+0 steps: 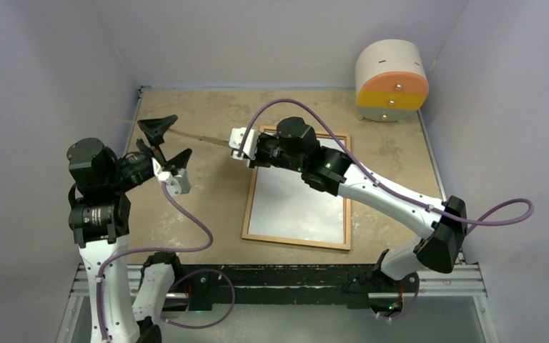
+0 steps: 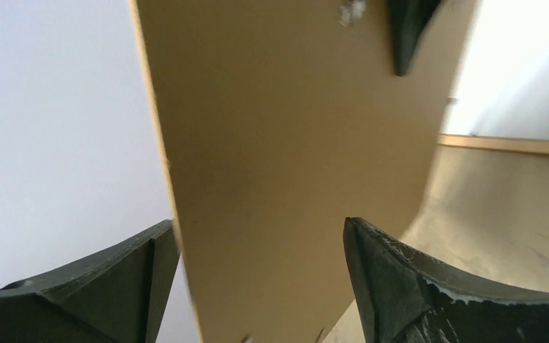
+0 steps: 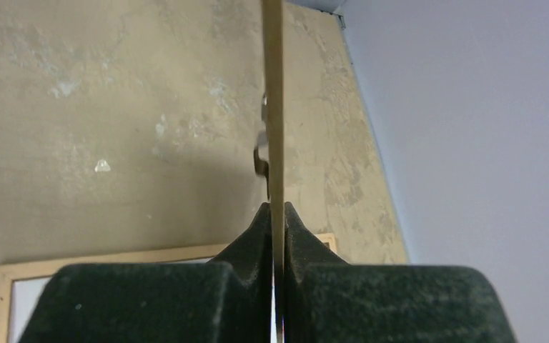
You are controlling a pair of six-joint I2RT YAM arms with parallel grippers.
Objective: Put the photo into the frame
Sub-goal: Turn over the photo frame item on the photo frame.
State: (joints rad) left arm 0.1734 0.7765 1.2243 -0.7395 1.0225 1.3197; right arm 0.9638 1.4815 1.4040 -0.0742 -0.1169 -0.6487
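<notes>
The frame (image 1: 297, 244) lies flat on the table with a pale glossy surface inside its wooden edge; I cannot tell whether that surface is the photo or the bare pane. My right gripper (image 1: 233, 145) is shut on one end of a thin brown backing board (image 1: 199, 138), held edge-up above the table left of the frame. In the right wrist view the board (image 3: 273, 107) runs straight out from between the closed gripper (image 3: 274, 207), with the frame's corner (image 3: 114, 259) below. My left gripper (image 1: 169, 143) stands open around the board's other end (image 2: 279, 143), its fingertips (image 2: 372, 243) apart from it.
A round drawer cabinet (image 1: 392, 78) in cream, orange and yellow stands at the back right corner. Pale walls close in the table (image 1: 207, 207) on the left, back and right. A black rail (image 1: 286, 275) runs along the near edge.
</notes>
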